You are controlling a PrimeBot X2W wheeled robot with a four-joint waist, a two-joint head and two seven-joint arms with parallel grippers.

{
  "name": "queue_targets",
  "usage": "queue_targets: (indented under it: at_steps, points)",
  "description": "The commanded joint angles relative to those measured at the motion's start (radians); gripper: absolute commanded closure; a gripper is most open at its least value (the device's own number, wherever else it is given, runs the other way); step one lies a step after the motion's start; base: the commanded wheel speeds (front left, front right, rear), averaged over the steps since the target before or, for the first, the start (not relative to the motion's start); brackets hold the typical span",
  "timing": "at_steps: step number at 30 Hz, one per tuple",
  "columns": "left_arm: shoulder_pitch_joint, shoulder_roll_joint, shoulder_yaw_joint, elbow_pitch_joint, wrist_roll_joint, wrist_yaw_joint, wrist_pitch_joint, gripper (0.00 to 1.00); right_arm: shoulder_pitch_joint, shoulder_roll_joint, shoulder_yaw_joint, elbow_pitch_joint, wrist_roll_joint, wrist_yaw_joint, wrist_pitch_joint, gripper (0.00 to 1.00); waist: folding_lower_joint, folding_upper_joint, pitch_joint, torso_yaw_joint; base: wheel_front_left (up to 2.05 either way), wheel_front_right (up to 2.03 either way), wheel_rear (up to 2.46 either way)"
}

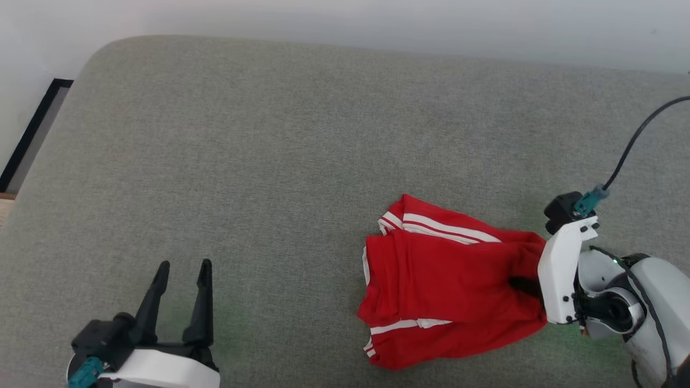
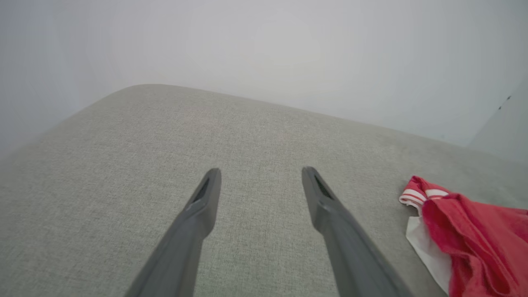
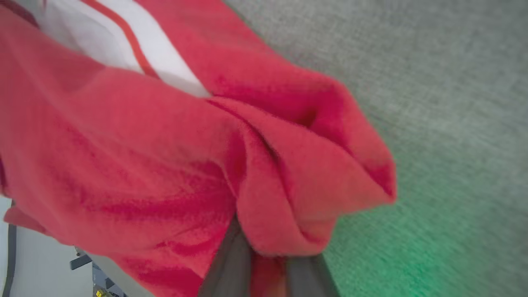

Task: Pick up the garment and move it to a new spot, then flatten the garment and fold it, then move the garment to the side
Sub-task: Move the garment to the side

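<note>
The garment (image 1: pixel 442 280), a bright red shirt with white stripe bands, lies loosely folded on the grey cushion at the right of the head view. My right gripper (image 1: pixel 522 284) reaches into its right edge, and the cloth there is bunched and pulled toward it. In the right wrist view the two dark fingers (image 3: pixel 231 268) stand close together with a fold of the garment (image 3: pixel 144 156) pinched between them. My left gripper (image 1: pixel 184 267) rests open at the lower left, well apart from the shirt. In the left wrist view, the left gripper (image 2: pixel 260 173) holds nothing and the garment (image 2: pixel 478 243) lies at the right edge.
The wide grey fabric cushion (image 1: pixel 269 134) spreads out left and behind the shirt. A pale wall runs along its far edge. A dark baseboard (image 1: pixel 32 129) and a strip of floor show past the cushion's left edge. A black cable (image 1: pixel 636 140) arcs above the right wrist.
</note>
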Motion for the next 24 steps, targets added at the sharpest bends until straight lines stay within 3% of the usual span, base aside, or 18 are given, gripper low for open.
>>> queue_targets:
  at_steps: [1,13,24]
  points:
    - [-0.019,-0.006,0.005,0.003,-0.019,-0.003,-0.005,0.0,0.023,0.031,0.025,0.014,-0.003,0.0,-0.002,1.0,0.0,0.0,0.002,-0.006,0.0,0.0,0.0]
    - [-0.084,0.03,-0.019,0.007,-0.021,-0.003,-0.005,0.0,-0.058,-0.091,-0.044,-0.151,0.007,0.0,-0.016,1.0,0.0,0.0,0.024,-0.104,0.0,0.0,0.0]
    - [-0.209,0.061,-0.111,0.013,-0.01,-0.003,-0.005,0.0,-0.135,-0.199,-0.103,-0.159,-0.034,0.0,-0.093,1.0,0.0,0.0,0.066,-0.227,0.0,0.0,0.0]
